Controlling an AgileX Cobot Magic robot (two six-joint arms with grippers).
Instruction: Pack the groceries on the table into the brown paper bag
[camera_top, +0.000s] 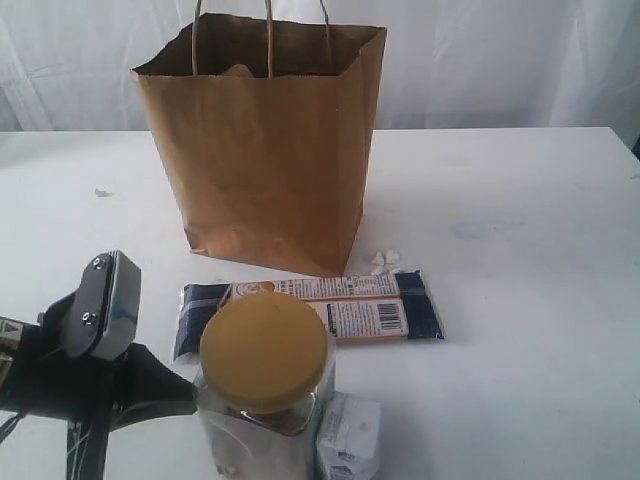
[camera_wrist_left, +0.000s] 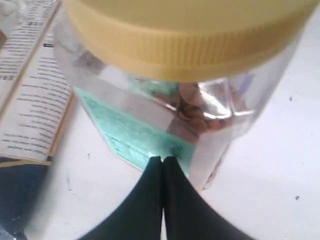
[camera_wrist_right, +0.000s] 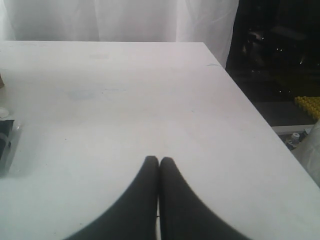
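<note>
the left tool (camera_wrist_left: 162, 161) has its two dark fingers (camera_wrist_left: 142, 205) pressed together, holding nothing. the tips point straight at the side wall of the clear jar (camera_wrist_left: 150, 115), just below its mustard-yellow lid (camera_wrist_left: 190, 35). from the wrist view i cannot tell whether the tips touch the plastic or stop just short of it. in the exterior view the jar stands upright at the near edge of the desk (camera_top: 520, 300), and the left arm (camera_top: 100, 310) comes in from the left of it, so this arm is plainly the nearer one. the right tool (camera_wrist_right: 159, 161) is likewise closed and empty, over bare desk well apart from the jar. the small white carton (camera_top: 350, 437) sits just beside the jar, on the side away from the left tool. the long navy-orange packet (camera_top: 320, 305) lies flat behind the jar, its long axis across the view, between the jar and the brown paper bag (camera_top: 265, 150), which stands upright with its mouth open. my judgement: the fingers must part wider than the jar body before any grasp, and the jar must then be lifted over the packet to the bag's mouth.
</note>
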